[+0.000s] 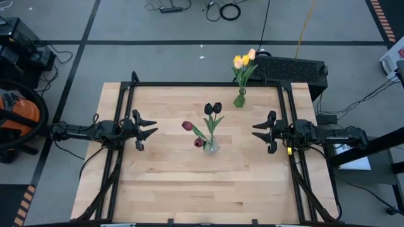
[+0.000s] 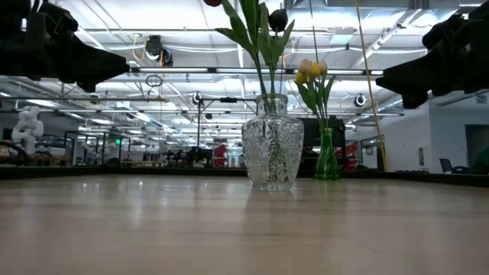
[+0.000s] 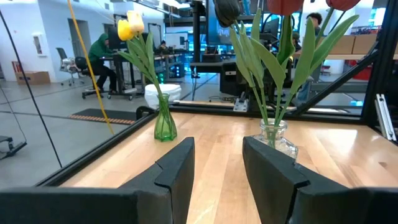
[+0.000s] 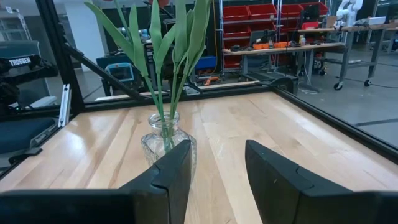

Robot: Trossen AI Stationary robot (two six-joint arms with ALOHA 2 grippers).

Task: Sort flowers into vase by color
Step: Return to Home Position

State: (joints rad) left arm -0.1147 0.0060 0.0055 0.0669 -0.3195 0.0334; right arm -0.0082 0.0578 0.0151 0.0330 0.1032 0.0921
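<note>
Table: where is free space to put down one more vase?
The whole strip of table below the clear vase in the high view is bare. So is the corner left of the green vase. The middle is crowded: the clear vase stands between the left gripper and the right gripper.

Dark tulips (image 1: pixel 213 108), two black and two maroon, stand upright in clear vase (image 1: pixel 211 146), centre of table (image 1: pixel 158 183). Yellow and peach tulips (image 1: pixel 243 60), seemingly three, stand in green vase (image 1: pixel 239 99) at far edge.
</note>
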